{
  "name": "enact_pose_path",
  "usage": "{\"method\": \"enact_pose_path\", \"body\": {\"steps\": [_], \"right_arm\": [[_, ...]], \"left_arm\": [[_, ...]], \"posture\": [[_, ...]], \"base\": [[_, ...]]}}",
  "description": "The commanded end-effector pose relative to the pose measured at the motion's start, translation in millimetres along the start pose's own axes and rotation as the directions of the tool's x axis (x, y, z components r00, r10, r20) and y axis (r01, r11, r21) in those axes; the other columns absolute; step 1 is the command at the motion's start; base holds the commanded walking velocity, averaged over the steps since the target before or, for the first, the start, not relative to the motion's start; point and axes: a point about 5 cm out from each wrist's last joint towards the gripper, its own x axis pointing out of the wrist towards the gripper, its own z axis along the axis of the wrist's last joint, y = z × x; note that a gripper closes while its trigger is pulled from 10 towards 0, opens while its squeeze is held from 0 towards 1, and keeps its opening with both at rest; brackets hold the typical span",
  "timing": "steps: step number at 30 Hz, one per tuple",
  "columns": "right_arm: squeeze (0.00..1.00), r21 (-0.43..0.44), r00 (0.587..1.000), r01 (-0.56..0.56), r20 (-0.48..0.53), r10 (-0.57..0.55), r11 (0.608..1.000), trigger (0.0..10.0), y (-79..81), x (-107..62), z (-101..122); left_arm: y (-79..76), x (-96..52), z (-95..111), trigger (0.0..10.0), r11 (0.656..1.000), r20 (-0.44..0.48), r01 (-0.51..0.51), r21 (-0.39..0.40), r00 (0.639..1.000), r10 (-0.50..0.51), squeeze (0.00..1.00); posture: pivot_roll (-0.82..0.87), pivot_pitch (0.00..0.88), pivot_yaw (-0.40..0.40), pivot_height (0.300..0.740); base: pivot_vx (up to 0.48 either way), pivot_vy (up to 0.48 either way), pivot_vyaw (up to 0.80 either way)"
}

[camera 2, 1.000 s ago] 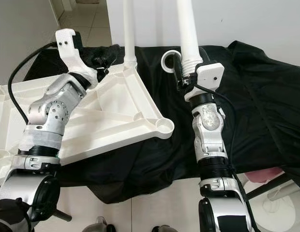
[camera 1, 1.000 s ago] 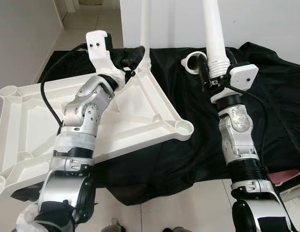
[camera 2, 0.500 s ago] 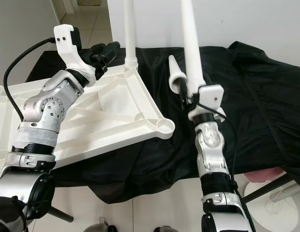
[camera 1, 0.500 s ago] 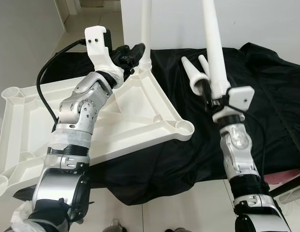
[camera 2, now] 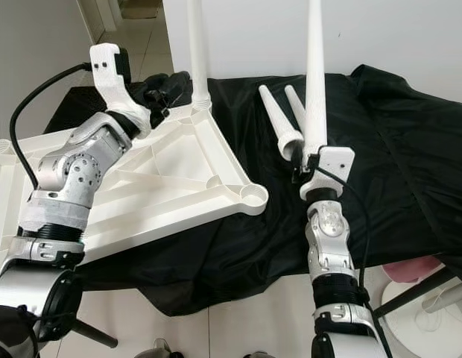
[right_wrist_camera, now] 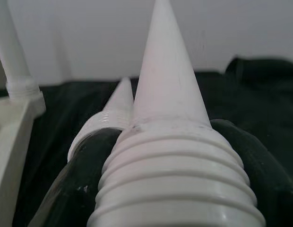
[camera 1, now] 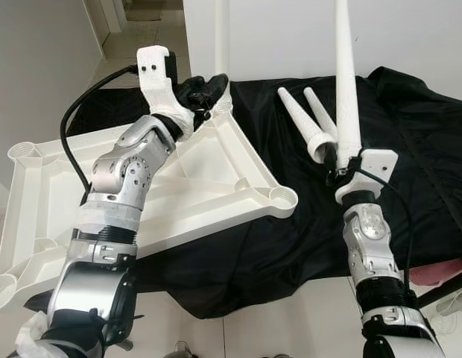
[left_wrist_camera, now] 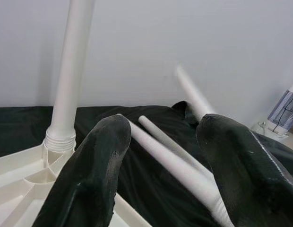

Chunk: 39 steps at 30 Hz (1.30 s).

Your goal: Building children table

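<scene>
Black cloth point(camera 1: 410, 134) covers the work surface. Right gripper point(camera 1: 337, 173) clamps a roughly level table leg point(camera 1: 344, 82) at its threaded end; left gripper point(camera 1: 209, 86), fingers apart, hovers over the inverted tabletop point(camera 1: 216, 179). Recommended: align threads squarely over the near corner socket point(camera 1: 281, 197) (one leg point(camera 1: 221, 45) already fitted) before turning.

The robot has two shiny silver arms with round joints and black rings. White wrist blocks sit near the black fingers point(left_wrist_camera: 90, 179). A black cable loops along the left arm.
</scene>
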Motion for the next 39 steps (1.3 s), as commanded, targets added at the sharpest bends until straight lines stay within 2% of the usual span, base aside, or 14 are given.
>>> {"method": "enact_pose_path", "body": {"steps": [1, 5, 10, 20, 22, 23, 24, 25, 26, 30, 31, 35, 38, 39], "right_arm": [[0.0, 0.013, 0.996, 0.025, -0.085, -0.024, 1.0, 10.0, -0.8, -4.2, -14], [0.0, 0.014, 0.994, 0.039, -0.105, -0.037, 0.999, 10.0, -2.6, -7.2, -20], [0.0, -0.049, 0.994, 0.006, -0.112, -0.011, 0.999, 10.0, -5.6, -11.2, -20], [0.0, -0.065, 0.99, -0.064, -0.127, 0.056, 0.996, 10.0, 6.3, -17.0, -23], [0.0, -0.065, 0.994, -0.099, -0.043, 0.096, 0.993, 10.0, 12.2, -18.2, -10], [0.0, -0.065, 0.994, -0.099, -0.043, 0.096, 0.993, 10.0, 12.2, -18.2, -10], [0.0, -0.074, 0.984, -0.14, 0.099, 0.147, 0.987, 10.0, 19.2, -18.3, 14], [0.0, -0.082, 0.975, -0.152, 0.15, 0.163, 0.985, 10.0, 21.4, -18.3, 24], [0.0, -0.082, 0.975, -0.152, 0.15, 0.163, 0.985, 10.0, 21.4, -18.3, 24], [0.0, -0.063, 0.953, -0.138, 0.263, 0.15, 0.988, 10.0, 20.8, -13.1, 53], [0.0, -0.063, 0.953, -0.138, 0.263, 0.15, 0.988, 10.0, 20.8, -13.1, 53], [0.0, -0.076, 0.909, -0.127, 0.39, 0.147, 0.989, 10.0, 21.0, -8.1, 84], [0.0, -0.084, 0.889, -0.14, 0.428, 0.163, 0.987, 10.0, 24.5, -7.3, 94], [0.0, -0.092, 0.882, -0.148, 0.438, 0.174, 0.985, 10.0, 26.5, -6.5, 97]], "left_arm": [[-11.8, -3.1, -1, 10.0, 0.972, -0.017, 0.235, -0.001, 0.972, -0.235, 0.0], [-11.7, -3.2, -2, 10.0, 0.972, -0.018, 0.234, -0.004, 0.972, -0.234, 0.0], [-13.0, -2.4, -2, 10.0, 0.972, -0.021, 0.236, -0.016, 0.971, -0.236, 0.0], [-13.9, -1.7, -1, 10.0, 0.973, -0.019, 0.232, -0.02, 0.973, -0.232, 0.0], [-14.3, -2.5, 0, 10.0, 0.973, -0.015, 0.231, -0.02, 0.973, -0.232, 0.0], [-14.3, -2.5, 0, 10.0, 0.973, -0.015, 0.231, -0.02, 0.973, -0.232, 0.0], [-14.1, -2.9, 1, 10.0, 0.973, -0.012, 0.23, -0.021, 0.973, -0.23, 0.0], [-13.9, -2.9, 1, 10.0, 0.973, -0.012, 0.229, -0.022, 0.973, -0.229, 0.0], [-13.9, -2.9, 1, 10.0, 0.973, -0.012, 0.229, -0.022, 0.973, -0.229, 0.0], [-13.6, -2.3, 2, 10.0, 0.973, -0.014, 0.228, -0.02, 0.973, -0.229, 0.0], [-13.6, -2.3, 2, 10.0, 0.973, -0.014, 0.228, -0.02, 0.973, -0.229, 0.0], [-16.2, -1.1, 1, 10.0, 0.968, -0.02, 0.25, -0.015, 0.968, -0.25, 0.0], [-19.2, -0.7, 0, 10.0, 0.961, -0.031, 0.277, -0.01, 0.96, -0.277, 0.0], [-21.2, -0.8, -1, 10.0, 0.954, -0.037, 0.299, -0.031, 0.953, -0.3, 1.0]], "posture": [[-0.05, 0.037, 0.061, 0.74], [-0.05, 0.037, 0.061, 0.74], [-0.06, 0.048, 0.065, 0.74], [-0.06, 0.058, 0.068, 0.74], [-0.06, 0.063, 0.068, 0.74], [-0.06, 0.063, 0.068, 0.74], [-0.06, 0.065, 0.067, 0.74], [-0.06, 0.065, 0.067, 0.74], [-0.06, 0.065, 0.067, 0.74], [-0.06, 0.064, 0.069, 0.74], [-0.06, 0.064, 0.069, 0.74], [-0.06, 0.056, 0.074, 0.74], [-0.06, 0.052, 0.074, 0.74], [-0.06, 0.045, 0.075, 0.74]], "base": [[0.0, 0.0, 0.0], [0.0, 0.0, 0.0], [0.0, 0.0, 0.0], [0.0, 0.0, 0.0], [0.0, 0.0, 0.0], [0.0, 0.0, 0.0], [0.0, 0.0, 0.0], [0.0, 0.0, 0.0], [0.0, 0.0, 0.0], [0.0, 0.0, 0.0], [0.0, 0.0, 0.0], [0.0, 0.0, 0.0], [0.0, 0.0, 0.0], [0.0, 0.0, 0.0]]}}
